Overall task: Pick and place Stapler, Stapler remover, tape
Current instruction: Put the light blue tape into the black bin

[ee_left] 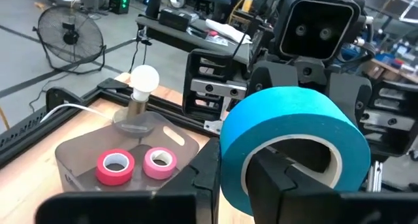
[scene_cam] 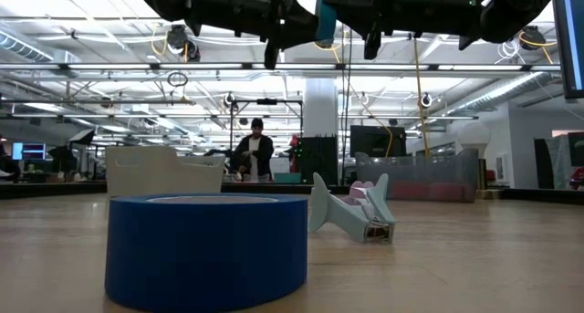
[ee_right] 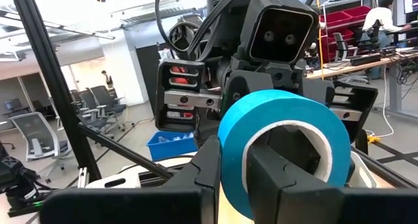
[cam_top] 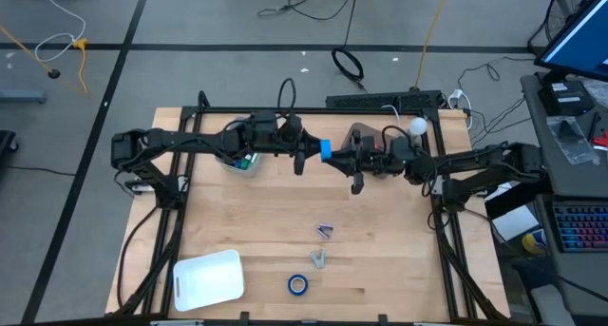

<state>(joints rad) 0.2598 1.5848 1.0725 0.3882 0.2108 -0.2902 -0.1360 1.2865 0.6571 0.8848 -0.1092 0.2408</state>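
**Two end effectors on one tape roll, high above the bench**

The light blue tape roll (cam_top: 326, 149) hangs in the air over the far middle of the bench (cam_top: 380, 259), between the two arms. The left end effector (cam_top: 313, 151) pinches its wall, one finger inside the ring and one outside, as the left wrist view shows. The right end effector (cam_top: 338, 155) grips the same roll from the opposite side in the same manner, its fingers pressed onto the wall in the right wrist view. So both arms hold one roll at this moment, which looks like a hand-over.

The main danger, in my judgement, is in the release. If the left end effector lets go before the right grip is firm, the roll can fall and roll away on the wood. If neither lets go and one arm pulls, the roll can twist or slip out of both.

A second danger is contact between the two wrists, which are very near to each other.

The grey bin (ee_left: 85, 160), seen from the left wrist, already holds a red roll (ee_left: 115, 166) and a pink roll (ee_left: 159, 164), so the space there is limited and a careless drop may bounce out.

On the near part of the bench a dark blue tape roll (cam_top: 298, 285), a pale stapler remover (cam_top: 318, 259), a small stapler (cam_top: 326, 232) and a white bin (cam_top: 209, 278) still lie, well apart from the arms.
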